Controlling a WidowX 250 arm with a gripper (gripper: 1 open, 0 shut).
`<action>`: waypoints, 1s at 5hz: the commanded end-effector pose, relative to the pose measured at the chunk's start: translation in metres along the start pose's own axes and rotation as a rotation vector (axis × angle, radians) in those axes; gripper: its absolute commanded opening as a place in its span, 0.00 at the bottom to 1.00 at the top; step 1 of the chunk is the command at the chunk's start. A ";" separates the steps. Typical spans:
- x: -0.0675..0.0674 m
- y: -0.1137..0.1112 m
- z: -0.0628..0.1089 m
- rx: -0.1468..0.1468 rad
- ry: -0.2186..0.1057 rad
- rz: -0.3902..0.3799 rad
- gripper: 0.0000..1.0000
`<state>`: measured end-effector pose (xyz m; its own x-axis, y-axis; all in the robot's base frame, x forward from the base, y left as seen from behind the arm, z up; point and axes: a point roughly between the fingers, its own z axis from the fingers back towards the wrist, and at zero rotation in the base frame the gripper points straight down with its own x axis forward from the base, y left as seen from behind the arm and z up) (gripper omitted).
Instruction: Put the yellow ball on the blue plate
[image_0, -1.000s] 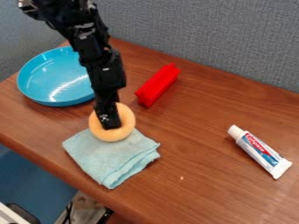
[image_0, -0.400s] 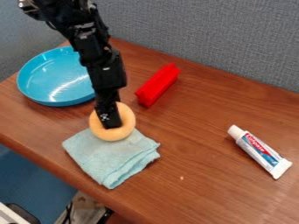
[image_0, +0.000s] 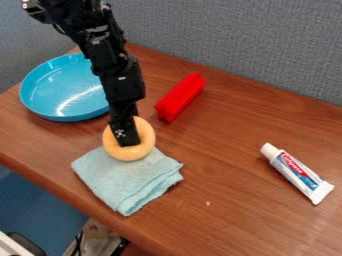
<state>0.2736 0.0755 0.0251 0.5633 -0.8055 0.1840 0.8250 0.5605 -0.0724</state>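
- Camera view: ball (image_0: 130, 152) sits at the upper edge of the cloth (image_0: 126, 183), right under the pincer (image_0: 128, 140).
- Plate (image_0: 63, 87) is toward 11 o'clock from the ball, well apart from the cloth.
- Pincer points down over the ball, fingers close together, narrow; they overlap the ball's middle. Can't tell if it grips the ball or just presses on it.
- Ball probably light, matte, not very slippery; could be foam or hollow plastic, can't tell. Low break risk.
- Round sides mean it may roll or squirt out if pinched high or off centre.
- Best hold: across the widest part, one finger each side, squeeze gently.
- Cloth looks soft, may drag along if a tip catches it.
- Hidden: ball's middle, behind the fingers; its underside; any contact between pads and ball.
- Dark fingers blur together, tips hard to separate.
- Arm (image_0: 88, 30) cut off at the top, covers part of plate's 2 o'clock side.
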 end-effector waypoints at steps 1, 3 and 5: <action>-0.009 -0.001 -0.035 -0.059 0.016 -0.009 0.00; -0.009 0.000 -0.037 -0.064 0.010 -0.011 0.00; -0.010 0.001 -0.041 -0.072 0.005 -0.013 0.00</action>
<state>0.2772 0.0764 0.0224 0.5615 -0.8021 0.2033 0.8259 0.5583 -0.0786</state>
